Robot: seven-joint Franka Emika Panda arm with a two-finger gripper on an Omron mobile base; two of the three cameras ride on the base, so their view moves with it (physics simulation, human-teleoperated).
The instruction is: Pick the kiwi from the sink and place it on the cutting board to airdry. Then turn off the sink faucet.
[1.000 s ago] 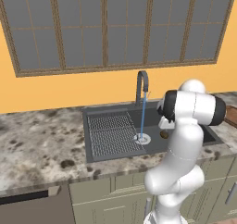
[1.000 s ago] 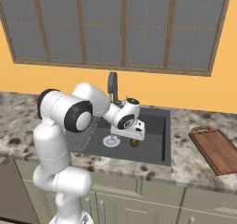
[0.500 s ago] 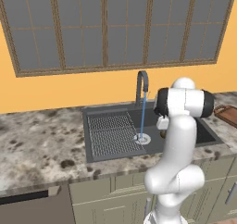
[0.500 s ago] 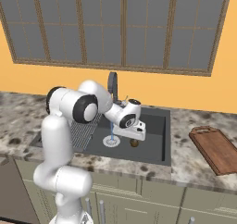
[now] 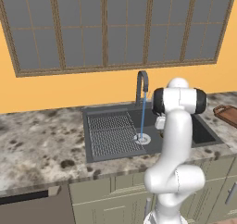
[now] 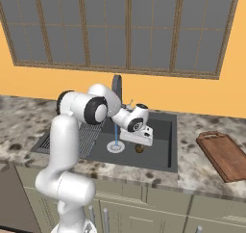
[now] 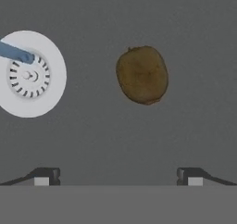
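Here, the claw hangs wide open over the kiwi on the sink floor.
In the hand view, the round drain sits at left with blue water landing on it; the kiwi lies centre-right, apart from it. In the right base view, the sink faucet stands left of centre and the cutting board rests at far right on the worktop.

one kiwi, one sink, one faucet, one cutting board, one round drain
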